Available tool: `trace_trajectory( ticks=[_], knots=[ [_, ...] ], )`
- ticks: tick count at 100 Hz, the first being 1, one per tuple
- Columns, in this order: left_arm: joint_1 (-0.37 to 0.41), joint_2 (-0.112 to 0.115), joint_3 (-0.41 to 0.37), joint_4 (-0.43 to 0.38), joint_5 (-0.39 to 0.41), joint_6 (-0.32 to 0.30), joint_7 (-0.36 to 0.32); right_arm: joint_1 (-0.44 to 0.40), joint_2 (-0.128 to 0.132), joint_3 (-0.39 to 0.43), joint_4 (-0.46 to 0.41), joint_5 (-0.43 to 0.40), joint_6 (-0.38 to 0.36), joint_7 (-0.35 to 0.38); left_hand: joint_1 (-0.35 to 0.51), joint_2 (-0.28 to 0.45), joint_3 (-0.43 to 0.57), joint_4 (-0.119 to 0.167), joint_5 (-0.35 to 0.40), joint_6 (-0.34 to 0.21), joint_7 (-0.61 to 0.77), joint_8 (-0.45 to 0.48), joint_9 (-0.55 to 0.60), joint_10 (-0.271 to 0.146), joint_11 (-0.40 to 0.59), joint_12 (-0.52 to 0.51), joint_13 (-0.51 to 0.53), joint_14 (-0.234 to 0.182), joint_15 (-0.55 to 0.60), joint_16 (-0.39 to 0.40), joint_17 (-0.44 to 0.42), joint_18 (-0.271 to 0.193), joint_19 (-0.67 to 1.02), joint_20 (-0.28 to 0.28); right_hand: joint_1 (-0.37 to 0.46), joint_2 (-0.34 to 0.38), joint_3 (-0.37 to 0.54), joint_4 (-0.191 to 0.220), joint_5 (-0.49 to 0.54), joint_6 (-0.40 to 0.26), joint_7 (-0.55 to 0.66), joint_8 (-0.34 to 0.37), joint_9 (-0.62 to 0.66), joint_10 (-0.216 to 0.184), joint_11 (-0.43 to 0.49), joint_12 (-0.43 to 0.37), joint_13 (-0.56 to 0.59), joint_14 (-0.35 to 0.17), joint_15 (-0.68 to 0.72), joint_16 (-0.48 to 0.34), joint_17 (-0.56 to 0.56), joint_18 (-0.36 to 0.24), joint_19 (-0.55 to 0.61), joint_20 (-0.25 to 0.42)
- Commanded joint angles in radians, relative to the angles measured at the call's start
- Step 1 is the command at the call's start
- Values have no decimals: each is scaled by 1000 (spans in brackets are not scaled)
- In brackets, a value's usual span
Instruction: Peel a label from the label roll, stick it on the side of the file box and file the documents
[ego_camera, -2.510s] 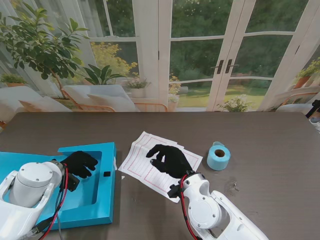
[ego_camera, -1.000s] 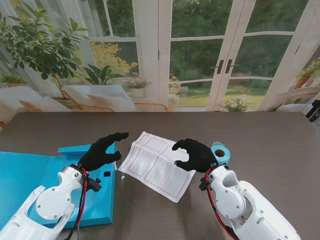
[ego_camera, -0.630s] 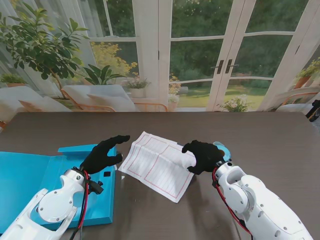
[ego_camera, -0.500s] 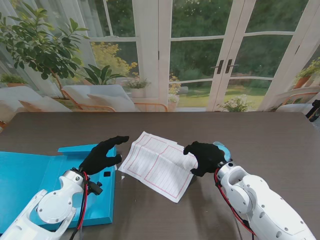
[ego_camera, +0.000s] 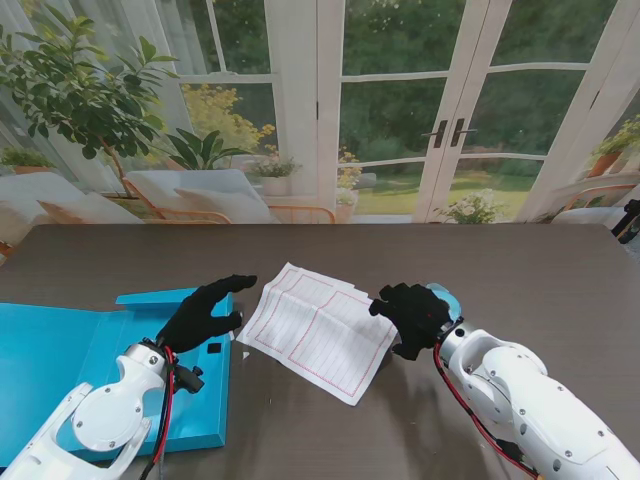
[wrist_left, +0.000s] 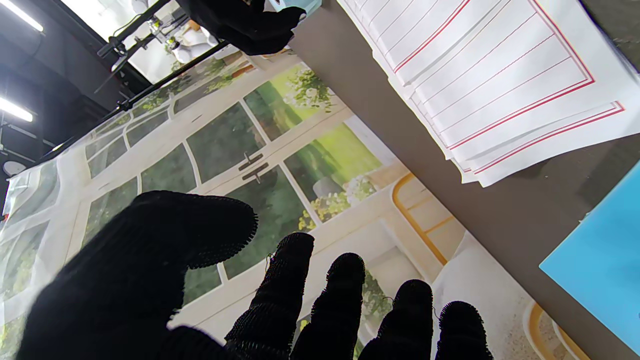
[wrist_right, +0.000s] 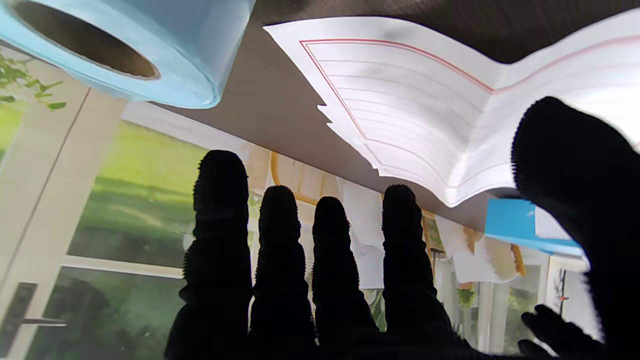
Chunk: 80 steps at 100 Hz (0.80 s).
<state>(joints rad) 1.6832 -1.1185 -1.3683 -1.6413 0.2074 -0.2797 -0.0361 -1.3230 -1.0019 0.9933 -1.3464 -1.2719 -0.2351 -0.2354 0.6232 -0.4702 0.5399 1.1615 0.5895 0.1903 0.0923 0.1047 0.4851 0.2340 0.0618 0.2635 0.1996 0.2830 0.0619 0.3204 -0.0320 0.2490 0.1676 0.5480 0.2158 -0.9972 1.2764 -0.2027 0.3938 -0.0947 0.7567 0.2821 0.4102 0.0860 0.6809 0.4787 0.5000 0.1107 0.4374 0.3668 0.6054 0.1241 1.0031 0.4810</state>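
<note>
The stack of white, red-lined documents (ego_camera: 318, 328) lies on the dark table between my two hands. My left hand (ego_camera: 205, 312) hovers open over the far right corner of the open blue file box (ego_camera: 60, 350), fingers spread toward the papers. At the documents' right edge my right hand (ego_camera: 412, 318) is open, fingers straight. It covers most of the light blue label roll (ego_camera: 447, 298) just behind it. In the right wrist view the roll (wrist_right: 125, 45) sits close beyond the fingers (wrist_right: 220, 225), and the paper edge (wrist_right: 410, 115) curls up beside the thumb (wrist_right: 565, 150).
A small black square (ego_camera: 214, 348) shows on the file box wall near my left wrist. The left wrist view shows the box corner (wrist_left: 600, 280) and the documents (wrist_left: 500, 75). Glass doors, chairs and plants stand beyond the table's far edge.
My right hand slid rightward off the middle of the documents to their right edge, in front of the label roll. My left hand rose out of the box and stretched toward the papers.
</note>
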Motion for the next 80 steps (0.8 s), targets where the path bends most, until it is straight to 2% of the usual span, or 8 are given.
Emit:
trace_trajectory(
  ticks=[1, 22, 37, 80],
  knots=[
    [2, -4, 1, -3, -6, -2, -22, 7, 0, -13, 12, -7, 3, 17, -1, 29, 13, -1, 17, -3, 2, 3, 2, -8, -5, -1, -5, -19, -10, -11, -10, -49, -32, -1, -44, -50, 38, -29, -45, 20, 3, -1, -50, -5, 21, -12, -60, -4, 2, -15, -450, -22, -26, -23],
    [2, -3, 2, -3, -14, -2, -30, 38, 7, -71, 39, -23, 25, 24, 2, 32, 14, 2, 19, -2, 2, 4, 6, -5, -5, -1, -3, -18, -10, -11, -9, -49, -32, -2, -68, -3, 17, -26, -183, 82, 9, -13, -162, 14, 52, -11, -165, -2, 23, -25, -528, -46, -34, -45],
    [3, -2, 2, -4, -18, 0, -33, 58, 7, -115, 58, -21, 54, 24, 2, 34, 14, 4, 19, -1, 2, 4, 9, -4, -5, -1, 0, -17, -9, -11, -6, -49, -32, -3, -73, 26, 8, -21, -241, 120, 24, -20, -196, 25, 74, -7, -194, 1, 42, -25, -550, -52, -31, -48],
    [7, -3, 2, -6, -28, -3, -34, 110, -5, -212, 117, 41, 135, 28, 5, 37, 16, 8, 33, -2, 6, 7, 19, 2, -5, -1, 7, -13, -8, -10, -2, -46, -32, -5, -68, 81, -9, -10, -274, 134, 56, -27, -220, 41, 102, -4, -206, 8, 76, -21, -561, -42, -19, -52]
  ],
)
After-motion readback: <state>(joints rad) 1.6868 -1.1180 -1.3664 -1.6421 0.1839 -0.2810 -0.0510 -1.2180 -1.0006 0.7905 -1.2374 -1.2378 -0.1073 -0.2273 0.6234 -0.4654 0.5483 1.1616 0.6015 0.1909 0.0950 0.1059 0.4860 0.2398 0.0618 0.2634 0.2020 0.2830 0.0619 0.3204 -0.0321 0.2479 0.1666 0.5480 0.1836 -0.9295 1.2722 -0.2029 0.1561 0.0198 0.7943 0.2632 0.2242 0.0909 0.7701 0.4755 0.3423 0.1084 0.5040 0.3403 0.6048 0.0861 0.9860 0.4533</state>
